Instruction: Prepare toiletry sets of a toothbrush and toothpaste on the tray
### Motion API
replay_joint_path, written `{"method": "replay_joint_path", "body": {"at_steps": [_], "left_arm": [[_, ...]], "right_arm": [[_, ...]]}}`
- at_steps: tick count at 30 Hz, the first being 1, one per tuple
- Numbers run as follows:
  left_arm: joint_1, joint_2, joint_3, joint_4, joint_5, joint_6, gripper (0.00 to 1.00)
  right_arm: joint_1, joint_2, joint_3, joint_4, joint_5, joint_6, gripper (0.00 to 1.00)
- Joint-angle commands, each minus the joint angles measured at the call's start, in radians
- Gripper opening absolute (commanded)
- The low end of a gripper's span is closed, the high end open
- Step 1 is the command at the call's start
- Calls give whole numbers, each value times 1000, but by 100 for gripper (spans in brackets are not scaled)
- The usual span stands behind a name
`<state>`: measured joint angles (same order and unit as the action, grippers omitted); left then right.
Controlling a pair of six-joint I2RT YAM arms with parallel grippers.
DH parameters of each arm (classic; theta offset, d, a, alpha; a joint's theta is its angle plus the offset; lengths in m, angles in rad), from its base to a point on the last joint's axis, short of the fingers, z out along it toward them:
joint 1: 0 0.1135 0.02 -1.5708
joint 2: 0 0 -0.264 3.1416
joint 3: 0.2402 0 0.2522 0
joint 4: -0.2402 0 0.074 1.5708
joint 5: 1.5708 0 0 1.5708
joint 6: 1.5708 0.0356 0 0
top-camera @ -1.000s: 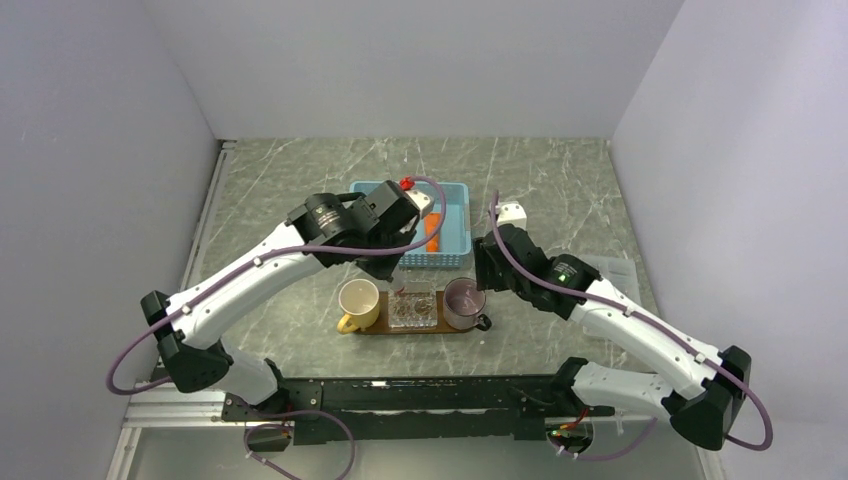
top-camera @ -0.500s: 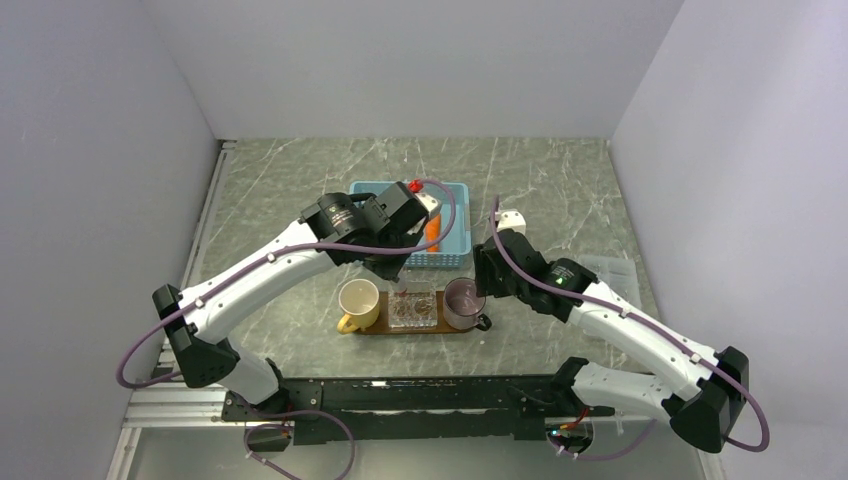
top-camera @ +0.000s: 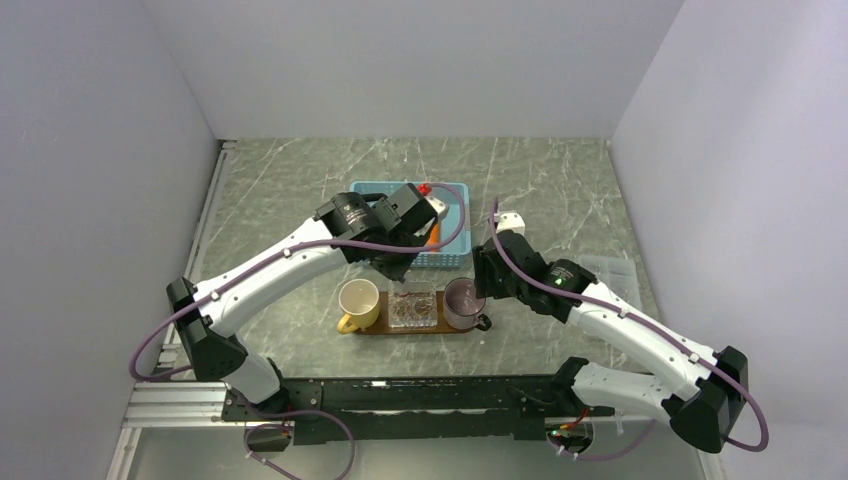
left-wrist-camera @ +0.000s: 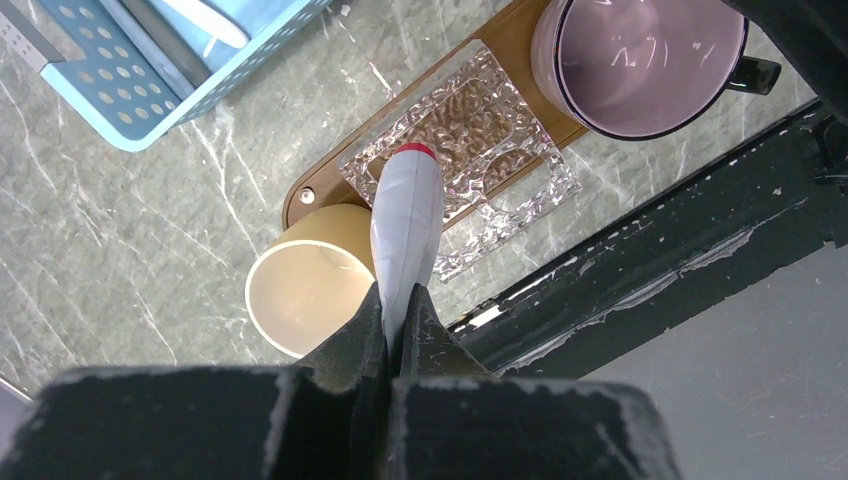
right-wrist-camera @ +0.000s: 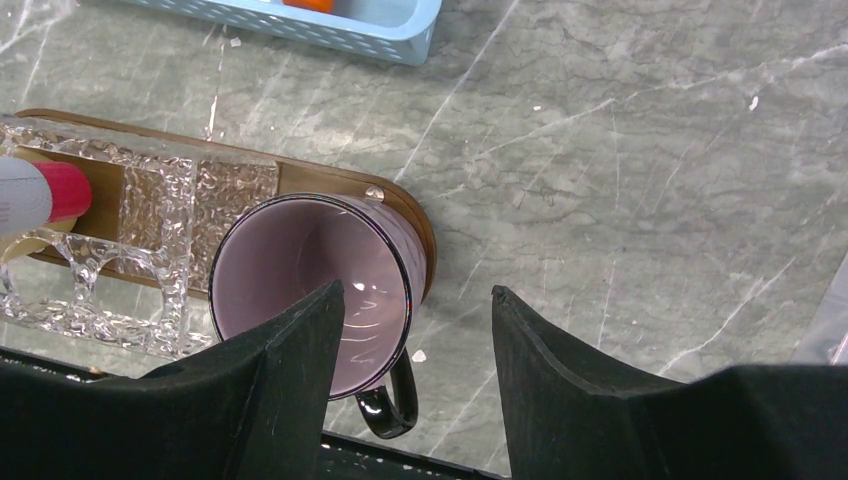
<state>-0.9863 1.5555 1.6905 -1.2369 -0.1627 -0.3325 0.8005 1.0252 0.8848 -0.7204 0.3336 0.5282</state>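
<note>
One white, red-capped tube (left-wrist-camera: 408, 215), judged toothpaste, is clamped in the left gripper (left-wrist-camera: 392, 318) above the tray (left-wrist-camera: 300, 192), over the glass dish (left-wrist-camera: 480, 110). The right gripper (right-wrist-camera: 415, 300) is held spread and empty over the purple cup (right-wrist-camera: 310, 285). Placement is judged in hand; lowering onto the tray, then release, is called for.

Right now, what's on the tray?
Yellow mug, clear textured dish and purple mug sit on the tray. Board under them is covered. Left hand holds a red-capped tube over the dish.
</note>
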Motion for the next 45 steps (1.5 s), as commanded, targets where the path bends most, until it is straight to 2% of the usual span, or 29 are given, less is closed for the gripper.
{"method": "replay_joint_path", "body": {"at_steps": [1, 45], "left_arm": [[-7, 2, 6, 38, 1, 20, 0], [-7, 44, -159, 155, -22, 26, 0]], "right_arm": [[-6, -19, -5, 37, -1, 10, 58], [-11, -26, -30, 47, -10, 10, 59]]}}
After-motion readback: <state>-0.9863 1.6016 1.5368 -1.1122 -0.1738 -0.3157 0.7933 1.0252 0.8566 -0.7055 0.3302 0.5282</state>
